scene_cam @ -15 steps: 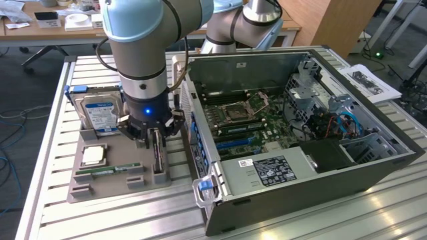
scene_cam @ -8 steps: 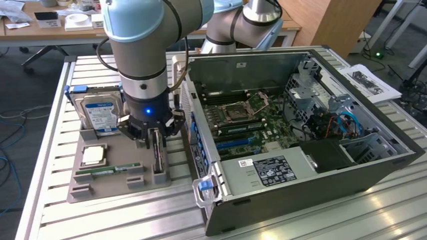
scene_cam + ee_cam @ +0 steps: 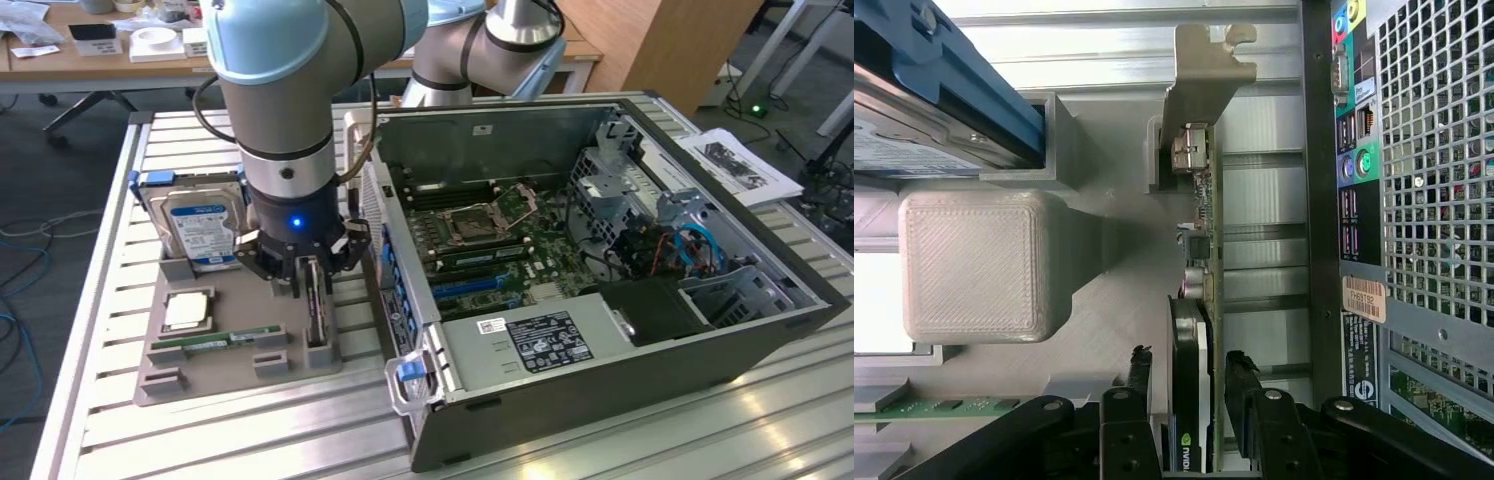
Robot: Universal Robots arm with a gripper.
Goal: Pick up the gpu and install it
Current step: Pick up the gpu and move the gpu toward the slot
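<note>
The gpu [image 3: 315, 305] stands on edge in a slot of the grey holder [image 3: 227, 372], beside the open computer case [image 3: 747, 345]. My gripper [image 3: 310, 268] has come down over its upper edge. In the wrist view the thin dark card [image 3: 1194, 330] runs between my two black fingers [image 3: 1141, 368], and its silver bracket [image 3: 1206, 80] is at the far end. A narrow gap shows on each side of the card, so my gripper [image 3: 1189, 360] is open and straddles it. The case's motherboard [image 3: 487, 240] with its blue slots lies exposed.
On the holder also stand a silver hard drive with a blue label [image 3: 200, 228], a CPU [image 3: 187, 310] and a green RAM stick [image 3: 220, 342]. The case's rear panel [image 3: 1354, 200] is close beside the card. Papers [image 3: 741, 165] lie on the slatted metal table [image 3: 200, 440].
</note>
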